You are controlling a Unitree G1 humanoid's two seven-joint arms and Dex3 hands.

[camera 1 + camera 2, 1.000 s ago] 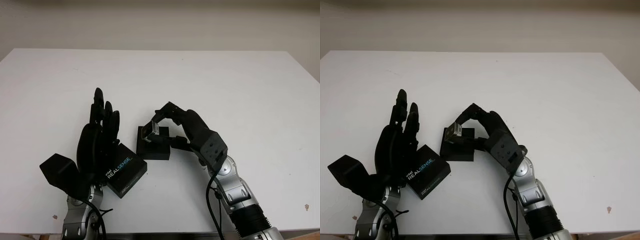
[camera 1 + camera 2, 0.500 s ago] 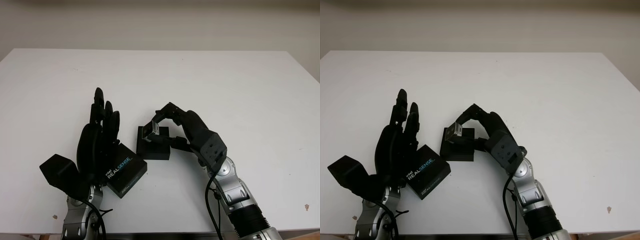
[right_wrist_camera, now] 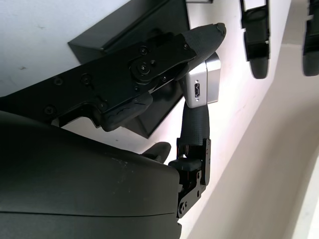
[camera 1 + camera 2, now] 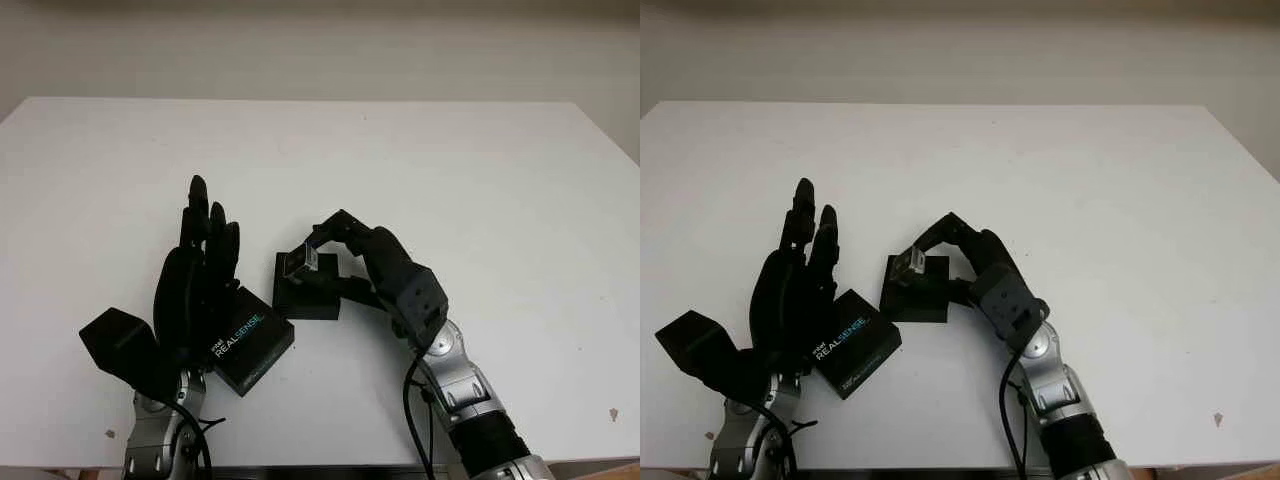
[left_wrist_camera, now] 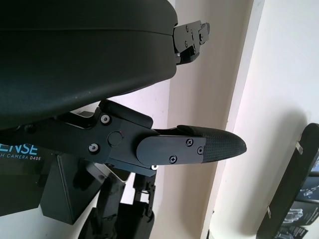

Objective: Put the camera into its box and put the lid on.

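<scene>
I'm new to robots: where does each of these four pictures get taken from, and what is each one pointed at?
Left and right eye views: from the head, looking down at the white table; both arms enter from below.
Left wrist view: beside the open left hand, above the REALSENSE lid.
Right wrist view: beside the right hand, shut on the silver camera over the box.
Shared: the eye views show the same scene; both wrist views catch the box.

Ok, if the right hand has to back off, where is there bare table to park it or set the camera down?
The table is bare right of the right hand and across the far half. It is crowded near the front: that hand holds the camera over the box, with the lid and the open left hand beside.
</scene>
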